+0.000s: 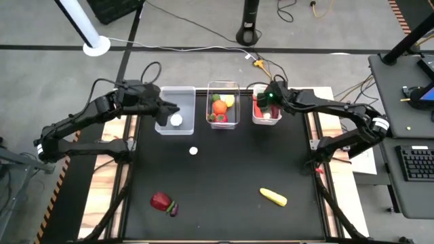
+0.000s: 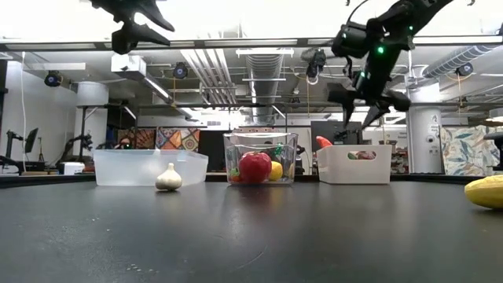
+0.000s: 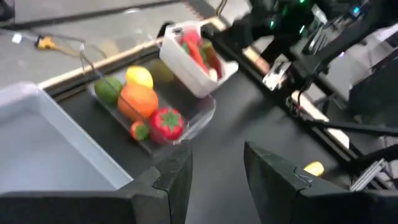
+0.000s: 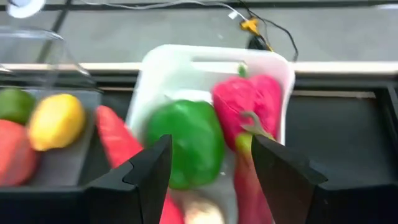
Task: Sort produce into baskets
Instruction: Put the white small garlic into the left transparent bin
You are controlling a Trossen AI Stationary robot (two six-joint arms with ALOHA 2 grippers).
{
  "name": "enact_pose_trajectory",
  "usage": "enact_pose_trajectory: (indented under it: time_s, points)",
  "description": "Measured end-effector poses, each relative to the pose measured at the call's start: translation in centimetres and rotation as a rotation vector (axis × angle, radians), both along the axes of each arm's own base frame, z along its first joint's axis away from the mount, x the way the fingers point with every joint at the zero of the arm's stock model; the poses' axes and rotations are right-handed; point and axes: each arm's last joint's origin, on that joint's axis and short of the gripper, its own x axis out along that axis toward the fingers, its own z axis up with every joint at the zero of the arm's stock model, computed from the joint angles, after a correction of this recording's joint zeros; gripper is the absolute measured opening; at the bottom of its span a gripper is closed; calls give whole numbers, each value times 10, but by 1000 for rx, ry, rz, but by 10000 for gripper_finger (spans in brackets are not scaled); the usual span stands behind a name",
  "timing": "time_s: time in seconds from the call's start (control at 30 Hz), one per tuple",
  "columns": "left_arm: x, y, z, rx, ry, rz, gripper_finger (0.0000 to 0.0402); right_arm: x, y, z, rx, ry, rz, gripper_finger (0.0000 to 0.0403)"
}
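Three baskets stand in a row at the table's far side: a clear left one, a clear middle one and a white right one. The middle basket holds an orange, a lemon and red and green pieces. In the white basket lie a green pepper and red pieces. A garlic, a red piece with a purple one, and a yellow corn rest on the table. My left gripper hangs open and empty above the left basket. My right gripper is open above the white basket.
A small white piece lies in the left basket. The bare black tabletop stretches between the baskets and the loose pieces near the front edge. Cables run behind the baskets, and a side desk with a keyboard stands at the right.
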Motion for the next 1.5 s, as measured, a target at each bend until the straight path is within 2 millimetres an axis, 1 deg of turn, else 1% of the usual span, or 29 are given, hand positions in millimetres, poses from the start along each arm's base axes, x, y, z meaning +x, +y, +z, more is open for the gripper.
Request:
enact_pose_trajectory:
  time_s: [0.17,0.3,0.53,0.63,0.87,1.13,1.33,1.5]
  points:
    - [10,-14,-9,-49,79,3,128,10,1,22,-47,-29,55,210]
    - [21,-26,-20,-115,153,13,128,17,3,36,-74,-51,89,210]
    - [54,-47,-45,-203,273,40,128,22,4,51,-100,-75,132,210]
    - [71,-54,-61,-246,342,53,128,23,4,53,-106,-71,141,210]
    - [103,-64,-104,-364,499,156,128,23,4,52,-95,-62,167,210]
    - [121,-66,-150,-368,710,213,128,22,5,51,-86,-43,188,210]
    - [130,-65,-170,-329,763,230,128,22,5,51,-86,-39,195,210]
    - [136,-64,-177,-303,761,219,128,22,5,51,-87,-37,197,210]
